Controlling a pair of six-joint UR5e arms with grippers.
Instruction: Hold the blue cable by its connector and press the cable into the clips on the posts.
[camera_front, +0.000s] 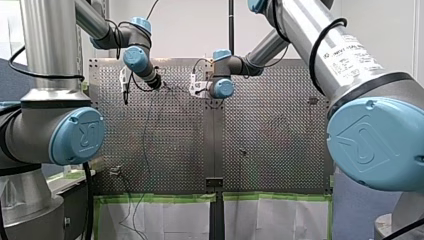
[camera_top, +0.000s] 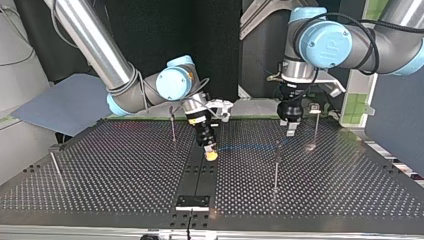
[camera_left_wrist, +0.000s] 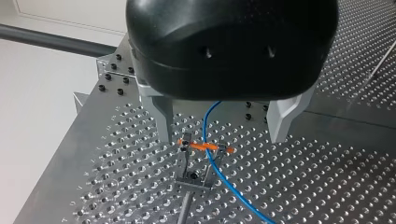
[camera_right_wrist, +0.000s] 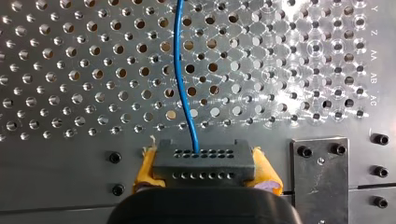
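Our right arm (camera_top: 95, 45) comes in at the top view's left and slopes down to the middle of the table (camera_top: 125, 170). Its wrist bends, so the right gripper (camera_top: 211, 154) points down at the holes with a small tilt and its tip is well above the table. In the right wrist view its yellow pads (camera_right_wrist: 147, 170) squeeze a dark connector (camera_right_wrist: 204, 163) from both sides, so this gripper is clamped on it. The blue cable (camera_right_wrist: 180, 70) comes out of the connector's top row of little holes and runs away from the gripper over the table. Our left arm (camera_top: 350, 40) comes in at the top view's right, and its wrist points almost straight down. The left gripper (camera_top: 290, 131) hangs just behind a thin post (camera_top: 276, 170). In the left wrist view its two metal fingers (camera_left_wrist: 161, 116) stand wide apart and hold nothing. The cable passes between them without touching either finger. Under them is the clip (camera_left_wrist: 196, 158) on top of the post. The cable crosses an orange part (camera_left_wrist: 205, 146) on that clip, but we cannot tell if it sits inside the clip. In the top view the cable stretches off the table from the right gripper across to this post.
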